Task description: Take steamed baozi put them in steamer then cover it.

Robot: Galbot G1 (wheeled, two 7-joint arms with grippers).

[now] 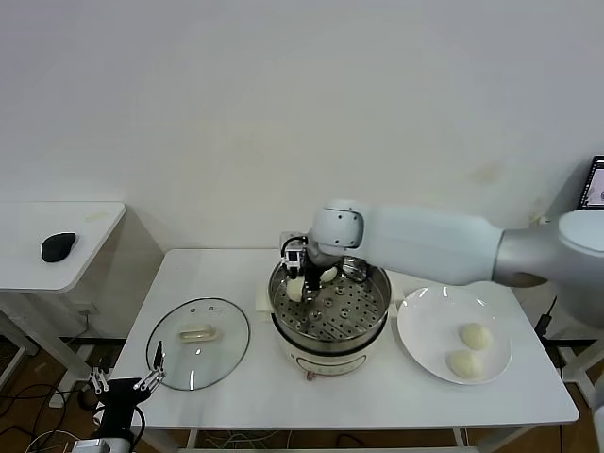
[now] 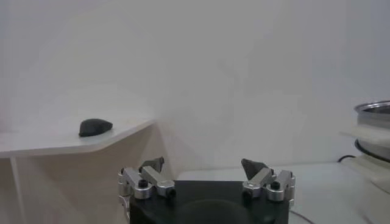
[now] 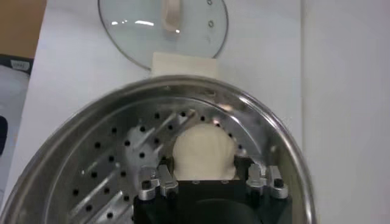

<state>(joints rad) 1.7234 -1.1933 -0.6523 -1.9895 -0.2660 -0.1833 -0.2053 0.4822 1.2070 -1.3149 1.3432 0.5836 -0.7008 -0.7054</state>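
The right gripper [image 3: 207,176], pinching a baozi [image 3: 204,149] low over the steamer [image 1: 329,316] tray's far-left edge, may crowd its neighbouring bun [image 1: 327,275] on release; the left gripper [image 2: 206,176] idles spread beside the table.

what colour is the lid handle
Cream, a flat bar at the centre of the clear glass lid; the handle shows best in the head view.
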